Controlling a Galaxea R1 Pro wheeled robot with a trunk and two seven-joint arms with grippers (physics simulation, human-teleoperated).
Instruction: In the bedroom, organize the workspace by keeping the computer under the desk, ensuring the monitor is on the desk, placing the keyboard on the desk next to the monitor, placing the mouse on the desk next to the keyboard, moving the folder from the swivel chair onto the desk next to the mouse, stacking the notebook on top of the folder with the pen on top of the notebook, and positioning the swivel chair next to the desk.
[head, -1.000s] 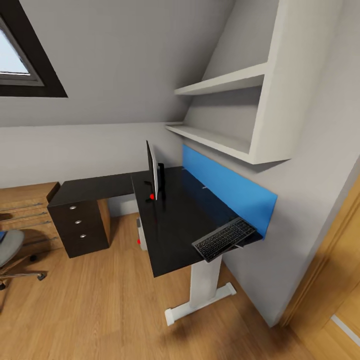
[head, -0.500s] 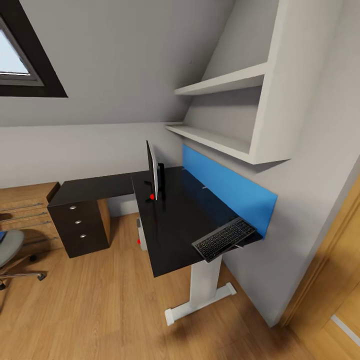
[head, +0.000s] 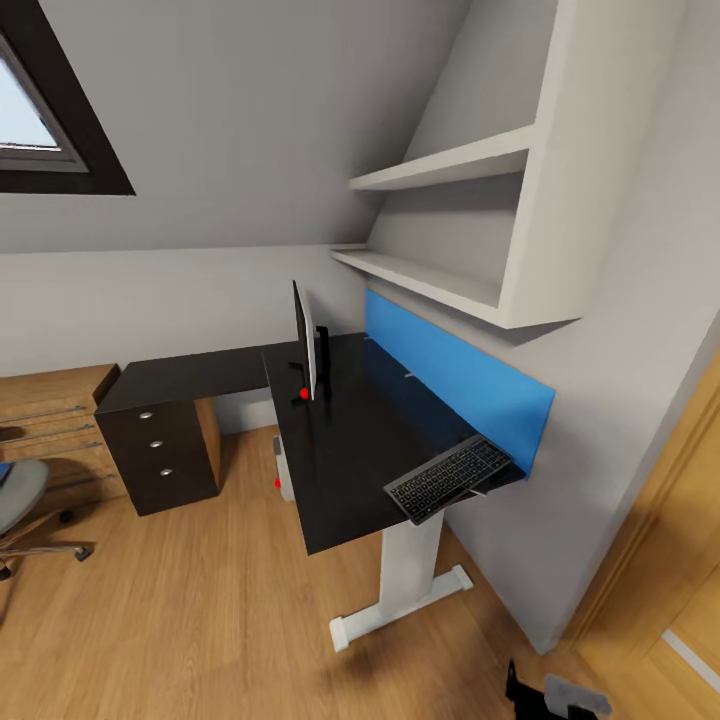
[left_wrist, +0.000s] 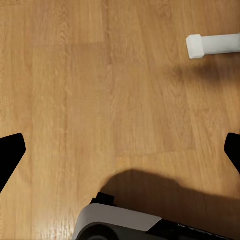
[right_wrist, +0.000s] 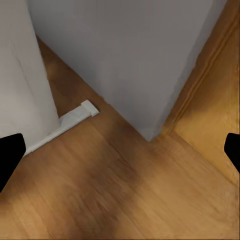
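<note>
Desk (head: 340, 470) ahead; right gripper (head: 545, 692) low, spread wide over floor (head: 180, 620)

A glossy black top is being shown on the desk (head: 340, 470), carried on smooth white metal legs. The floor (head: 180, 620) is being rendered as light, satin wood planks. Matt grey cloth is being seen on the swivel chair (head: 15, 495), matt dark keys on the keyboard (head: 448, 478).
</note>
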